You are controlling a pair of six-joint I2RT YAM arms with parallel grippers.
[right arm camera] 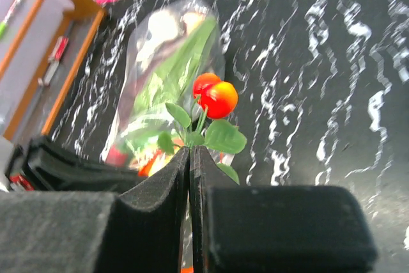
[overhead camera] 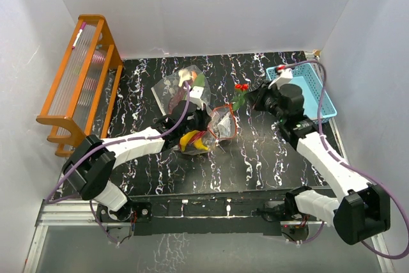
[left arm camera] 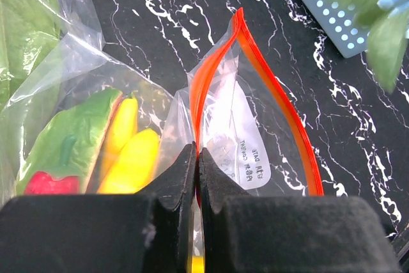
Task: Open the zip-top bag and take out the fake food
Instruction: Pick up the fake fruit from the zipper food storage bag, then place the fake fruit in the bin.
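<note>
Bright, even white light is coming from overhead, leaving only faint shadows on the black marbled surface (overhead camera: 255, 158) around the zip-top bag (overhead camera: 222, 123). Glare is streaking the bag's plastic in the left wrist view, while the green leaves in front of the blue basket (left arm camera: 332, 4) are blurring. In the right wrist view the fake food sprig (right arm camera: 214, 100) is showing fairly sharp, the wooden rack (right arm camera: 77, 1) far beyond the bag going soft.

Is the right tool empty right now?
No, the right tool is pinched shut on the green stem of a leafy sprig carrying red-orange fruit.
</note>
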